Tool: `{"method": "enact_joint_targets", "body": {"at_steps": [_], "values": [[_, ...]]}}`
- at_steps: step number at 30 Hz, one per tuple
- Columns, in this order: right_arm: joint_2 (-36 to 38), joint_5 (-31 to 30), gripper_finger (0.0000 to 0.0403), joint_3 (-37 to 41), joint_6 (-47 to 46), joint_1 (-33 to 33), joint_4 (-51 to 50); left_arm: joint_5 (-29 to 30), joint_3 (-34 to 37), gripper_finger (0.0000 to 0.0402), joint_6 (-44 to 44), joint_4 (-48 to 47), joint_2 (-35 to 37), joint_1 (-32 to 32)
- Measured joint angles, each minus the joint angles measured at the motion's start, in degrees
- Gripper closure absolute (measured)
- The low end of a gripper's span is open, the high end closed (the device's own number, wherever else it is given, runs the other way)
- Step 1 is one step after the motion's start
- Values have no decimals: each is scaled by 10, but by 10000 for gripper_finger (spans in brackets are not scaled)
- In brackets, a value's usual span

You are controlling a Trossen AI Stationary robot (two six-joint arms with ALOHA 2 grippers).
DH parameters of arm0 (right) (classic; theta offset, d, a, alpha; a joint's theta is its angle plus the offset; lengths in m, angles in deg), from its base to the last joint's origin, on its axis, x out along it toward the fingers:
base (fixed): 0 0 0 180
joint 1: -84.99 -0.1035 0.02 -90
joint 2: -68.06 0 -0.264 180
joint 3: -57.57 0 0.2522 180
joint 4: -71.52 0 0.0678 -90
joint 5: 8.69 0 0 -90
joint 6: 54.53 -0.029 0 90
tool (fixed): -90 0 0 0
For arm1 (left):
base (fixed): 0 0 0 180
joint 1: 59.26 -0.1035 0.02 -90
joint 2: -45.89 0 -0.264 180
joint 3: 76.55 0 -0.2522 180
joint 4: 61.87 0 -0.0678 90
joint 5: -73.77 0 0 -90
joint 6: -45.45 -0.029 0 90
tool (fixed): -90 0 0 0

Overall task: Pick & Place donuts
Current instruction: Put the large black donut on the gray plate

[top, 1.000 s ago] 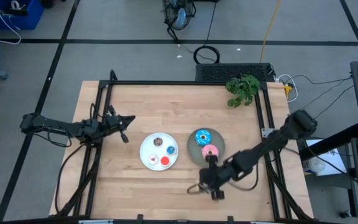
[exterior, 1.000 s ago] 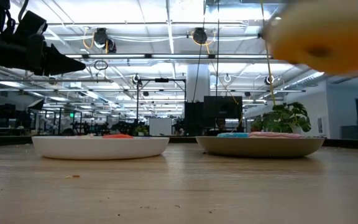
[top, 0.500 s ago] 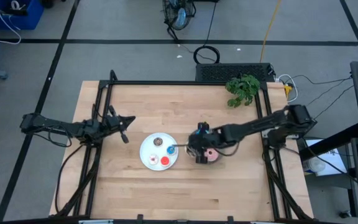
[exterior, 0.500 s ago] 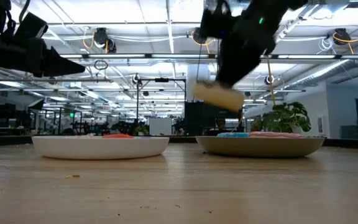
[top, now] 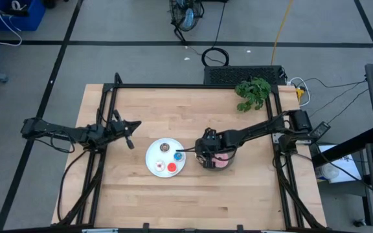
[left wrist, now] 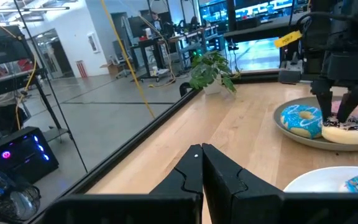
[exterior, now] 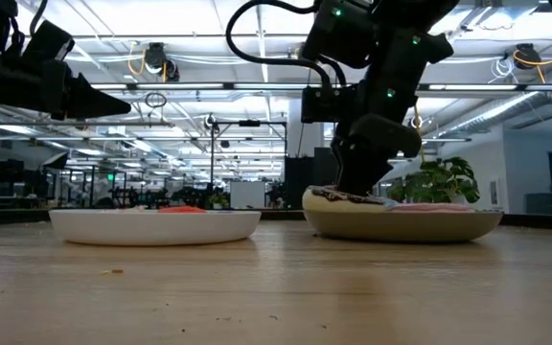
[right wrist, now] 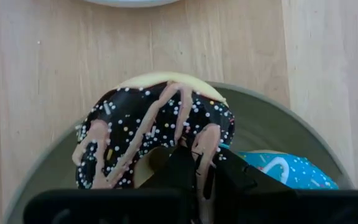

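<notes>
Right wrist view: brown donut (right wrist: pixel 151 134), dark icing w/ pink drizzle and sprinkles, lies tilted on the near rim of the grey plate (right wrist: pixel 278 127); the right gripper (right wrist: pixel 194 163) is just starting to open on it, one finger through the hole, the other outside the ring. Blue donut (right wrist: pixel 288 169) lies just beside it in the same plate, partly hidden by the fingers.

Low view: brown donut (exterior: pixel 345 197) rests on the grey plate's (exterior: pixel 401 225) left edge, right gripper (exterior: pixel 357 177) pointing down onto it. Pink donut (exterior: pixel 427 205) shows as a low strip further right in the plate. White plate (exterior: pixel 156 226) stands well apart to the left, w/ a red tiny donut (exterior: pixel 182 208) just visible above its rim.

High view: right arm reaches from the table's right side to the grey plate (top: pixel 229 155) at centre; gripper (top: pixel 206 153) covers most of the plate, pink donut (top: pixel 221 159) peeking out beside it. White plate (top: pixel 155 163) sits just left of the grey one, holding tiny donuts: brown (top: pixel 165 147), blue (top: pixel 178 155), red (top: pixel 171 167), white-pink (top: pixel 160 167). Left gripper (top: pixel 127 133) waits near the table's left edge, fingers pressed together, holding nothing (left wrist view: tips (left wrist: pixel 201 163) meet). Plant (top: pixel 252 92) stands at the far right corner.
</notes>
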Motion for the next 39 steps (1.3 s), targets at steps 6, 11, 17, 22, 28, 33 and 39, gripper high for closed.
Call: {"method": "enact_joint_targets", "body": {"at_steps": [6,11,17,22,28,33,39], "values": [[5,0,322,0,0,-1,-6,0,0,394,0,0,0,0],[7,-1,269,0,0,-1,-12,0,0,394,-1,-1,0,0],[7,-16,221,0,3,-2,-37,0,0,394,-5,-2,0,0],[7,-16,195,-10,-11,-2,-49,0,0,394,-5,-2,0,0],[7,-13,175,-50,-12,-2,-93,0,0,394,-5,-4,0,0],[7,2,172,-56,-12,-2,-104,0,0,394,-6,-6,0,0],[7,31,169,-56,-15,-1,-91,0,0,394,-6,-6,0,0]]}}
